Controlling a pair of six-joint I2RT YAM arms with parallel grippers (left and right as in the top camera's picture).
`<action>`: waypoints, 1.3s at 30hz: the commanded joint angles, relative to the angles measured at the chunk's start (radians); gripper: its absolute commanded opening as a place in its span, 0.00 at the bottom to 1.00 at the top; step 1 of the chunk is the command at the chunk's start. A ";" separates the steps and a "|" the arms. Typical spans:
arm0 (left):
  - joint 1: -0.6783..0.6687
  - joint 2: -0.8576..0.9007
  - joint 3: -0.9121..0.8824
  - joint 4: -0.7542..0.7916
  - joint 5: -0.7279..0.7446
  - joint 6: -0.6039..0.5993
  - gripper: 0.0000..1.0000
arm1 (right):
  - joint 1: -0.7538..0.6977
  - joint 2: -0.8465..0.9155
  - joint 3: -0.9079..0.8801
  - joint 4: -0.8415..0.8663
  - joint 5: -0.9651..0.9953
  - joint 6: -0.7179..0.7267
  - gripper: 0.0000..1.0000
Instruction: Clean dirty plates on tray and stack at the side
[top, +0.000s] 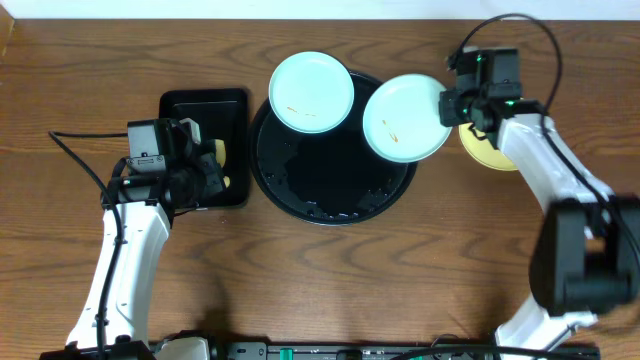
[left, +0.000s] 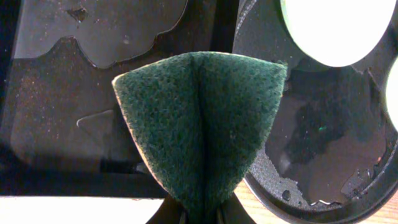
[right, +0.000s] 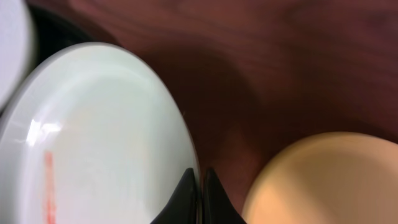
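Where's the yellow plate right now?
Overhead view: the yellow plate lies on the bare table at the right, just outside the round tray, partly hidden by the right gripper, which pinches the neighbouring mint plate by its rim.

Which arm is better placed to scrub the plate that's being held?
Left. The left tool is shut on the green sponge beside the round tray; the right tool is busy pinching the rim of that mint plate.

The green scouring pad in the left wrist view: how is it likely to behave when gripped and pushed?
Probably floppy: the scouring pad folds along a crease where it is pinched. Likely light and squashable, given its fibrous weave. That rough surface should drag rather than slide when pushed.
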 joint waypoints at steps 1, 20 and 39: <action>0.003 0.006 -0.013 0.006 -0.009 0.022 0.08 | 0.048 -0.165 0.007 -0.092 0.117 0.039 0.01; 0.003 0.006 -0.013 0.006 0.024 0.024 0.08 | 0.517 -0.240 -0.147 -0.210 0.915 0.455 0.01; -0.266 -0.019 0.027 0.157 0.229 0.072 0.08 | 0.460 -0.239 -0.276 -0.179 0.555 0.628 0.01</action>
